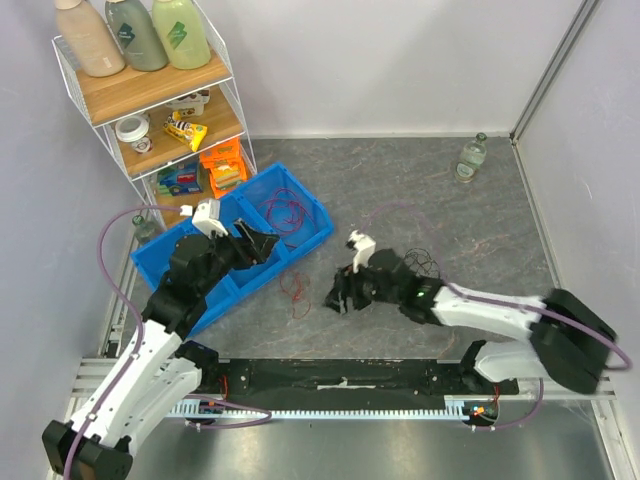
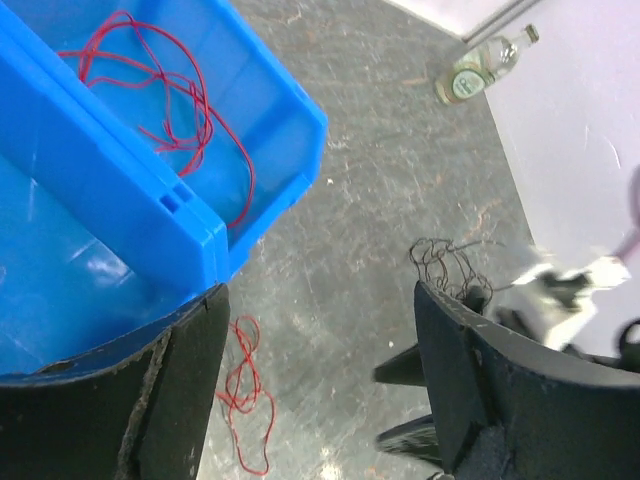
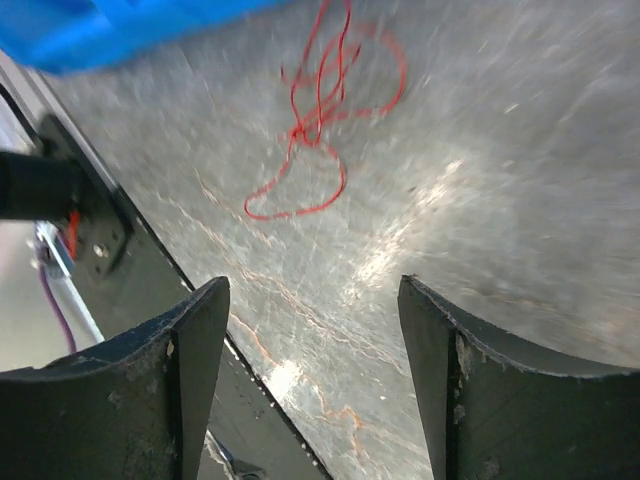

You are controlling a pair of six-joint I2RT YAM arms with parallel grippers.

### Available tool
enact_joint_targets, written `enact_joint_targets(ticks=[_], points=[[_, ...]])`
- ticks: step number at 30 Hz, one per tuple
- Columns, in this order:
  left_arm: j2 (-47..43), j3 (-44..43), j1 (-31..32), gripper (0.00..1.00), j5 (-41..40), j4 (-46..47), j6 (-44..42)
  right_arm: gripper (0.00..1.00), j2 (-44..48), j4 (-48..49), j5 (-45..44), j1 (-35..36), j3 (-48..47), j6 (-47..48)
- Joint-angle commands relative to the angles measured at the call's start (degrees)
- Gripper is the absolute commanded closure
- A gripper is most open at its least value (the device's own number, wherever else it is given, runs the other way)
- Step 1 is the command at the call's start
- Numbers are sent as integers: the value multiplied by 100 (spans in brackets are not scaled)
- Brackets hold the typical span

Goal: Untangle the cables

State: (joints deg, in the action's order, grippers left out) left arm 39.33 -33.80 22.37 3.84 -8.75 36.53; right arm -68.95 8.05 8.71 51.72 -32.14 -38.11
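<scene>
A red cable [image 1: 285, 212] lies in loose loops in the right compartment of the blue bin [image 1: 205, 290], and the left wrist view shows this cable [image 2: 170, 110] too. Just past the bin's front corner, a second red cable [image 1: 295, 290] rests bunched on the grey floor. A thin black cable [image 1: 425, 265] sits behind the right arm. My left gripper [image 1: 255, 245] hovers over the bin's edge, open and holding nothing [image 2: 320, 290]. My right gripper [image 1: 340, 295] stands open and empty [image 3: 312, 285] a short way from the floor's red cable [image 3: 320, 110].
A white wire shelf [image 1: 150, 100] with bottles and small packets stands at the back left beside the bin. A glass bottle [image 1: 472, 157] stands at the back right near the wall. A black rail [image 1: 340, 375] runs along the near edge.
</scene>
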Motion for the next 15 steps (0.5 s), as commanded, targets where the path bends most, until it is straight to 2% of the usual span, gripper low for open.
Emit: enact_joint_targets(ticks=[1, 4, 10, 13, 15], points=[[-381, 154, 22, 19, 653, -539, -147, 25, -1285, 1679, 385, 461, -160, -381], [-558, 426, 30, 19, 890, -522, 37, 27, -2121, 2208, 527, 593, -389, -338], [-628, 1225, 39, 28, 1531, 4, 705, 28, -3088, 2543, 219, 611, -863, -188], [-716, 1429, 57, 29, 1647, 102, 855, 34, -3300, 2447, -70, 611, -1101, -39], [-804, 1481, 66, 30, 1655, 93, 882, 44, -3414, 2263, -194, 602, -1276, 57]])
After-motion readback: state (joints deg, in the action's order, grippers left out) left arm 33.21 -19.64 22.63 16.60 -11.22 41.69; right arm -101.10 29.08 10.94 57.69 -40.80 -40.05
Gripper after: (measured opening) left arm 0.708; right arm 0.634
